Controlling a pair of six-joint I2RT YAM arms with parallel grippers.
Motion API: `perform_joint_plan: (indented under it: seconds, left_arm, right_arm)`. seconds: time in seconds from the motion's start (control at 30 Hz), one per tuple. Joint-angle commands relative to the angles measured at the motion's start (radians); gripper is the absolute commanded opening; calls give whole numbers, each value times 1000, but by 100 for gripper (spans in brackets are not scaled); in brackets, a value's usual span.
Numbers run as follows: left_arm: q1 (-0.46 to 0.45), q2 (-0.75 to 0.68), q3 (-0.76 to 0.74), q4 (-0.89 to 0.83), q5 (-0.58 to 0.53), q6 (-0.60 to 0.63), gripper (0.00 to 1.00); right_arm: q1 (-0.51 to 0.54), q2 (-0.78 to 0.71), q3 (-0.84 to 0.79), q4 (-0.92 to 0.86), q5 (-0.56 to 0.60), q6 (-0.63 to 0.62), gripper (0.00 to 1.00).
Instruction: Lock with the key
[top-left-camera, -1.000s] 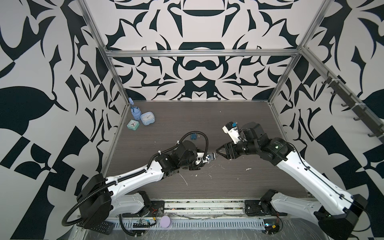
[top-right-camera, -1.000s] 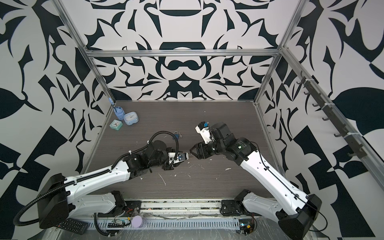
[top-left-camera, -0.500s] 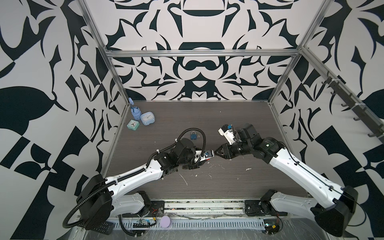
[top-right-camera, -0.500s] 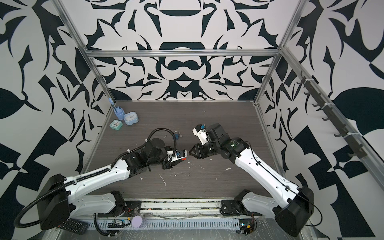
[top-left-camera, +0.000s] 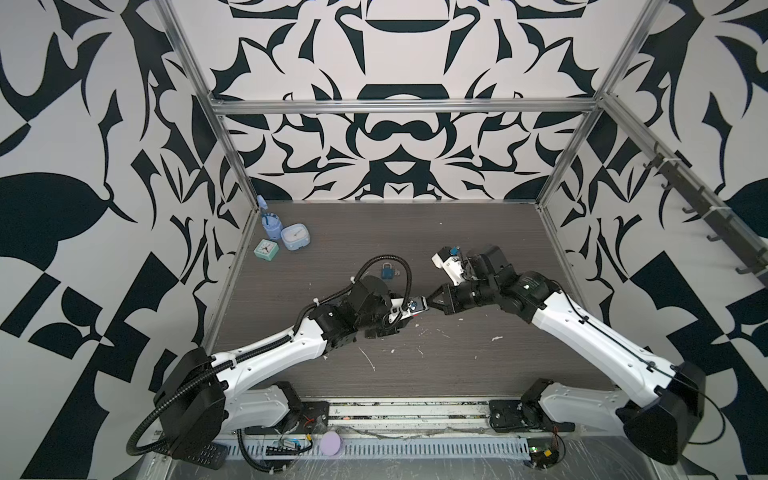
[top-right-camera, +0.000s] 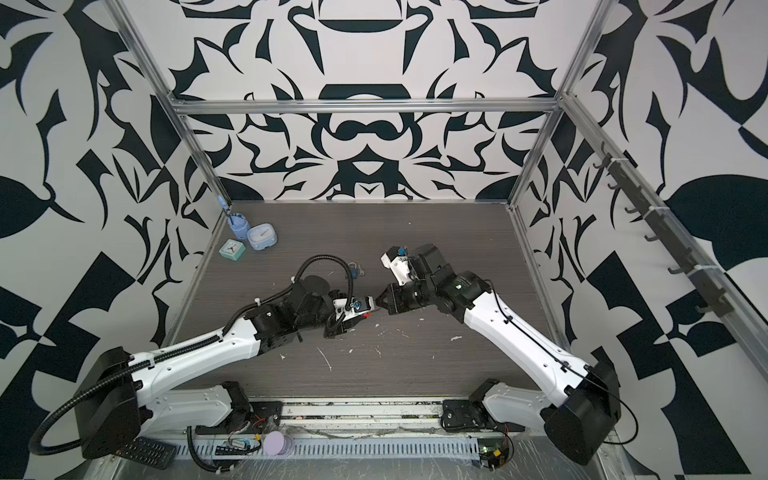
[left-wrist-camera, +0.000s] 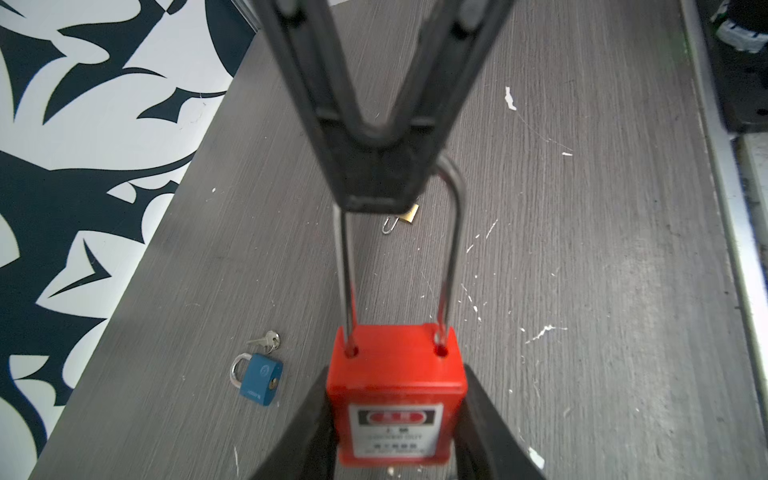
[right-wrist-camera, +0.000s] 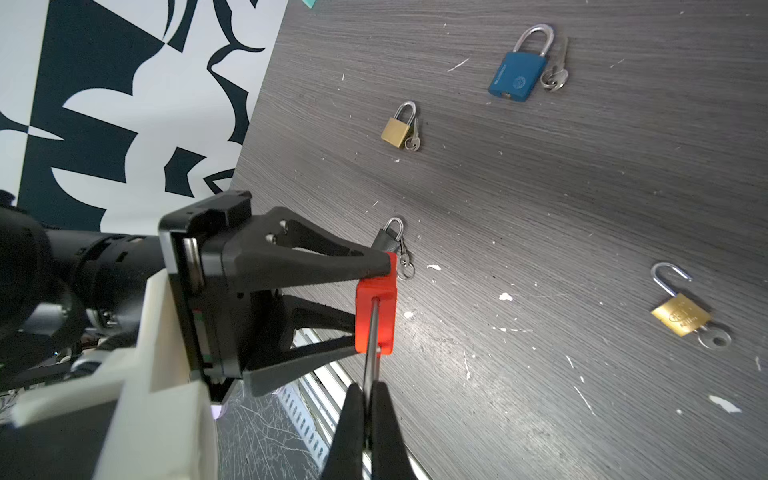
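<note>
Left gripper (right-wrist-camera: 376, 309) clamps red plastic padlock (left-wrist-camera: 395, 374); right gripper (right-wrist-camera: 368, 388) pinches its long steel shackle (left-wrist-camera: 454, 249), seemingly unseated. Push it home next.

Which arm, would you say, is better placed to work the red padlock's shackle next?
Likely right: the right gripper is shut on the shackle, while the left gripper holds the red padlock body.

Table (top-left-camera: 478, 249), far-left corner: cup (top-left-camera: 271, 222), with two clocks (top-left-camera: 295, 238) just before it. Mid-table: long-shackle padlock (left-wrist-camera: 395, 428), left gripper (left-wrist-camera: 397, 374) on its left and right gripper (left-wrist-camera: 378, 199) on its right. Smaller padlock (top-left-camera: 387, 272) lay just behind, keys (top-left-camera: 397, 273) beside it on the right.
</note>
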Motion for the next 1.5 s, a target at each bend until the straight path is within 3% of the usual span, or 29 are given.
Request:
perform_joint_plan:
  seconds: [0.0, 0.6, 0.83, 1.03, 1.27, 1.47]
  left_arm:
    - [0, -11, 27, 112, -27, 4, 0]
    - [0, -48, 70, 197, 78, -78, 0]
    - [1, -25, 54, 227, 30, -123, 0]
    - [1, -15, 9, 229, -35, -218, 0]
    - [1, -25, -9, 182, -129, -341, 0]
    - [7, -20, 45, 259, -203, -591, 0]
  right_arm:
    - [-4, 11, 12, 32, -17, 28, 0]
    - [-3, 98, -26, 86, -58, 46, 0]
    - [-7, 73, 11, 76, -11, 14, 1]
    - [-46, 24, 108, 8, 68, -52, 26]
    - [-79, -124, 174, -5, 278, -114, 60]
    - [-77, -296, -1, 210, 335, -150, 63]
